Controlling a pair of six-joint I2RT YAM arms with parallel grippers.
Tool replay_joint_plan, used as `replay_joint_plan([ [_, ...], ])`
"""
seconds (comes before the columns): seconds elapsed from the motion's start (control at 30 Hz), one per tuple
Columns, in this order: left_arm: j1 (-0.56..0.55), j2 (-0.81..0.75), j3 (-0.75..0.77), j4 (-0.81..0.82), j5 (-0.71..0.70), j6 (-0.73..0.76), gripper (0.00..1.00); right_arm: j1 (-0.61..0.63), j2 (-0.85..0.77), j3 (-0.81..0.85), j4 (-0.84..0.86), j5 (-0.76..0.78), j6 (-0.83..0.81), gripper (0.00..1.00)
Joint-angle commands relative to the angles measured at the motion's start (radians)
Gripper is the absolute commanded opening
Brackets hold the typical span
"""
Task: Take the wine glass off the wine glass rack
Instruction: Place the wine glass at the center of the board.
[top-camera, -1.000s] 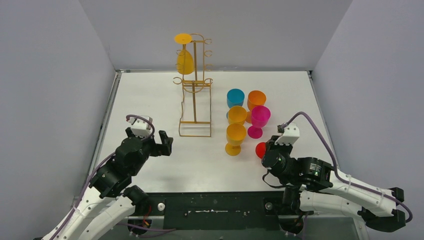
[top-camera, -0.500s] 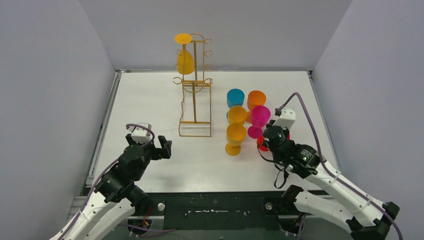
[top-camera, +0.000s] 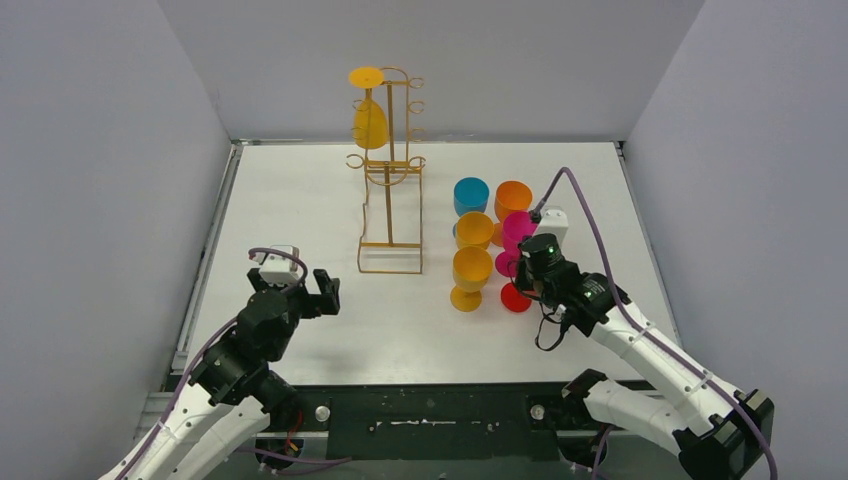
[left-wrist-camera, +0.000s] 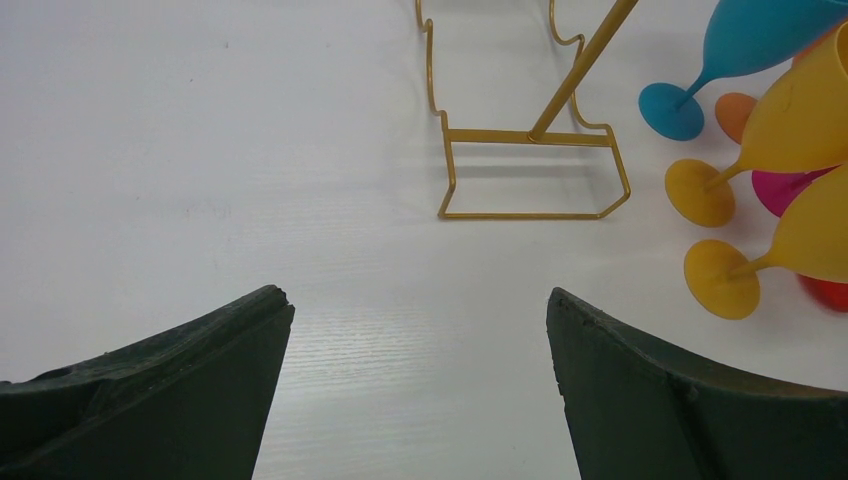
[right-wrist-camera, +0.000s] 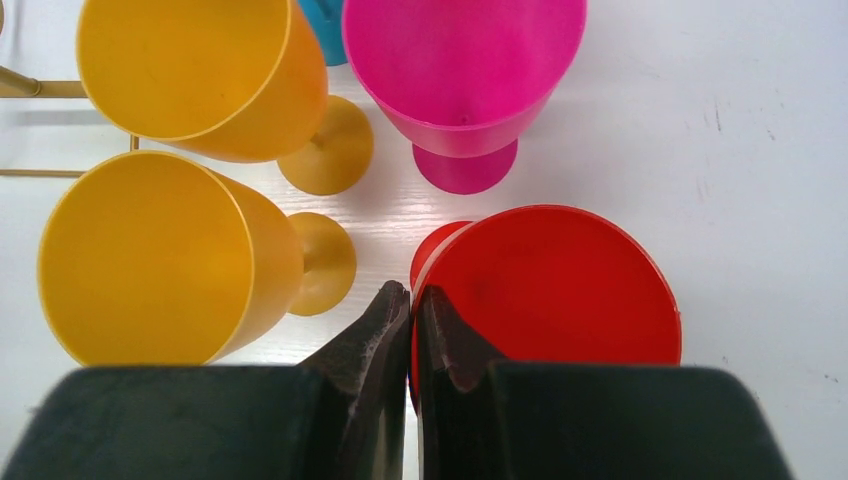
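Observation:
The gold wire wine glass rack (top-camera: 391, 180) stands at the back centre of the table. A yellow wine glass (top-camera: 369, 122) hangs upside down on its upper left side. The rack's base shows in the left wrist view (left-wrist-camera: 530, 136). My right gripper (right-wrist-camera: 413, 293) is shut on the rim of a red wine glass (right-wrist-camera: 560, 290). It holds the glass upright beside the group of glasses, and it shows in the top view (top-camera: 515, 297). My left gripper (left-wrist-camera: 418, 295) is open and empty, well above the table in front of and left of the rack (top-camera: 330, 290).
Several upright glasses stand right of the rack: blue (top-camera: 471, 195), orange (top-camera: 513, 198), two yellow (top-camera: 474, 230) (top-camera: 471, 270) and pink (top-camera: 519, 232). The pink and front yellow glasses are close to the red one. White walls enclose the table.
My right arm has reached a little forward and down with the red glass, keeping it beside the pink and front yellow glasses. My left arm has barely shifted.

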Motion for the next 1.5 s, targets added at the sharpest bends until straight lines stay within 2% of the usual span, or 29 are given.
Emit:
replay_joint_plan([
  [0.0,0.005,-0.006,0.007,0.052,-0.025,-0.012,0.97,0.002,0.023,-0.004,0.075,-0.025,-0.046,0.00],
  [0.2,0.004,-0.017,0.005,0.047,-0.038,-0.020,0.97,0.026,0.066,0.000,0.118,-0.014,-0.061,0.00],
  [0.37,0.002,-0.024,0.012,0.021,-0.050,-0.048,0.97,0.035,0.111,-0.008,0.075,0.006,-0.054,0.00],
  [0.63,0.003,-0.022,0.008,0.027,-0.075,-0.044,0.97,0.058,0.089,-0.003,0.109,0.005,-0.060,0.00],
  [0.8,0.003,-0.034,0.019,0.007,-0.076,-0.057,0.97,0.074,0.081,0.001,0.104,0.044,-0.008,0.00],
  [1.47,0.002,-0.016,0.011,0.023,-0.044,-0.048,0.97,0.112,0.079,0.033,0.045,0.075,-0.012,0.15],
])
